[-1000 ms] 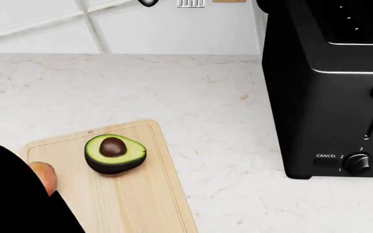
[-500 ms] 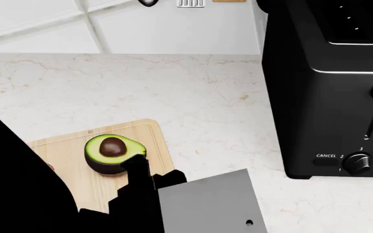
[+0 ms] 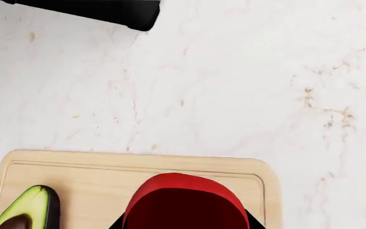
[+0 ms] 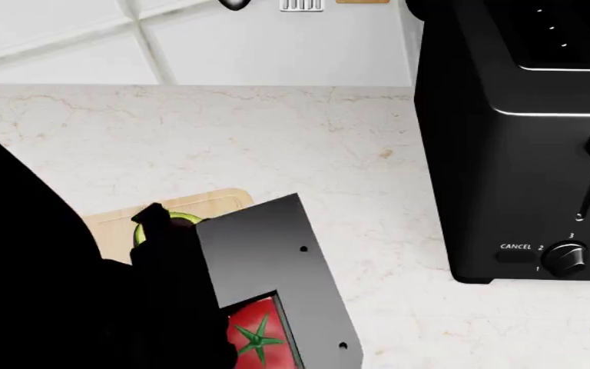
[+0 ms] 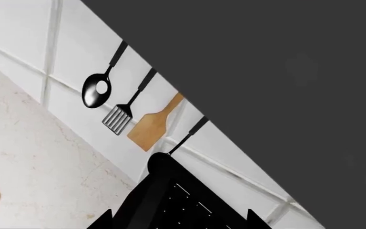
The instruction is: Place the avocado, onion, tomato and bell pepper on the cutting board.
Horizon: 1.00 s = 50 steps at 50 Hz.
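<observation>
My left gripper (image 3: 184,225) is shut on the tomato (image 3: 183,198), bright red and glossy, and holds it over the pale wooden cutting board (image 3: 100,168). In the head view the tomato (image 4: 257,336) shows its green calyx under the left wrist's grey housing. The avocado (image 3: 29,211) lies cut side up on the board beside the tomato; only its green rim (image 4: 177,221) shows past the arm in the head view. The onion and the bell pepper are out of view. My right gripper (image 5: 177,223) is open and empty, raised near the toaster, away from the board.
A large black toaster (image 4: 525,146) stands on the marble counter (image 4: 306,146) to the right of the board. A spoon (image 5: 96,90), slotted turner (image 5: 118,118) and wooden spatula (image 5: 152,125) hang on the tiled wall behind.
My left arm has swung in from the lower left with the tomato, over the board. It now hides most of the avocado and board, and the onion seen earlier at the left.
</observation>
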Motion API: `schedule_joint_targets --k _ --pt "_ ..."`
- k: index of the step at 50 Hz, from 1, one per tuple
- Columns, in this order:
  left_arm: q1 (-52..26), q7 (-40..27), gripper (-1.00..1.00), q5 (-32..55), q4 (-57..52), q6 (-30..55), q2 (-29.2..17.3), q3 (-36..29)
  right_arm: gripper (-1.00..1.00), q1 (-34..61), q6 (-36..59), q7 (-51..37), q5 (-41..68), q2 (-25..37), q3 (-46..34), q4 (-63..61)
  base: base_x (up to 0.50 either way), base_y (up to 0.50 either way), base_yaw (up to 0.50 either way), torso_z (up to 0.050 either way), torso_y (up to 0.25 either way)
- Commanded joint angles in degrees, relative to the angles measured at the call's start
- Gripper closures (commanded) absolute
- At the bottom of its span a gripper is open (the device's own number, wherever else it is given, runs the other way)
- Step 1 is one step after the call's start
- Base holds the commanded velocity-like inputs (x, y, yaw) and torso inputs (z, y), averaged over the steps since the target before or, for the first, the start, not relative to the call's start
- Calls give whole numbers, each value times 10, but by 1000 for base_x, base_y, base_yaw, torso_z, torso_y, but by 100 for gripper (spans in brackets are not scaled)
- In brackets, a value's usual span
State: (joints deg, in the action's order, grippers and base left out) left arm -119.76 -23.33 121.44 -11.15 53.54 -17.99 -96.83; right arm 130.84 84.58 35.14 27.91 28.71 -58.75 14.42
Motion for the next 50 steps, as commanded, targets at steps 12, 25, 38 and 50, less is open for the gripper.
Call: schedule_joint_targets --k 12,25,38,50 --pt "5 26 100 -35 33 29 -17 -10 -100 8 4 21 -19 -14 15 2 0 0 0 0 0" --pt "6 28 100 -49 34 37 -28 -13 -100 6 3 24 -23 -14 16 1 0 0 0 0 0" --pt "-43 5 -100 10 3 38 -30 20 -100 3 -1 26 -30 -14 16 2 0 0 0 0 0" --pt "-112 -34 -100 85 -46 40 -98 63 -100 7 18 25 -24 -7 32 -17 0 0 0 0 0"
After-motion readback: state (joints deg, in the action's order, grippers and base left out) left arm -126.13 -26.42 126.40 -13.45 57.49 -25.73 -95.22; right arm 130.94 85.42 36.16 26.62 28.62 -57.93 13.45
